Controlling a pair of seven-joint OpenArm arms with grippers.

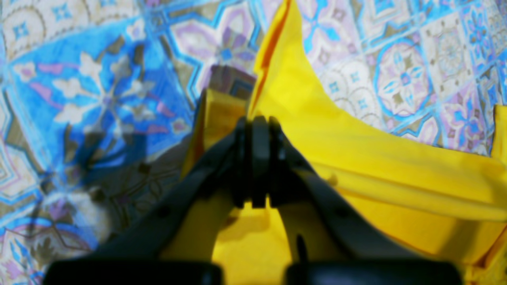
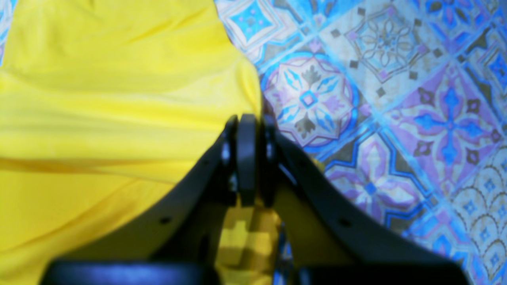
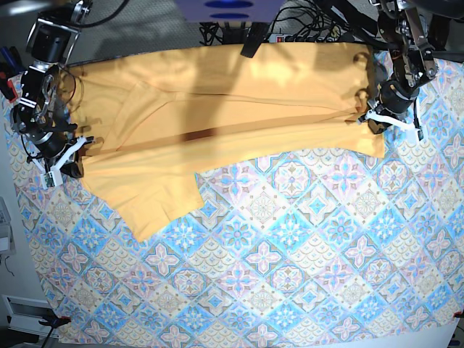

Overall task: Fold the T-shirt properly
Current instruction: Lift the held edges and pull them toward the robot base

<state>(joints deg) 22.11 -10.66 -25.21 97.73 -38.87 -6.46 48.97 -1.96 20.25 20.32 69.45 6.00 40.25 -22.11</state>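
Both grippers clamp the T-shirt (image 3: 217, 123) at opposite ends: left gripper (image 1: 257, 118) and right gripper (image 2: 247, 118) pinching fabric, stretching it flat across the tablecloth (image 3: 290, 275) for folding, I'd guess.

I see the T-shirt (image 3: 217, 123) spread across the far half of the bench (image 3: 290, 290), lying on the tablecloth (image 3: 304, 254) that covers it. The near half of the cloth carries nothing. My 2 arms sit at opposite ends of the shirt. The right gripper (image 3: 69, 148) is at the base view's left end, its fingers (image 2: 247, 158) closed on the shirt's edge, with cloth to one side and shirt to the other. The left gripper (image 3: 373, 116) is at the view's right end, pinching a raised fold of shirt above the tablecloth. A sleeve (image 3: 159, 206) reaches toward the near side, close to the right gripper's end.
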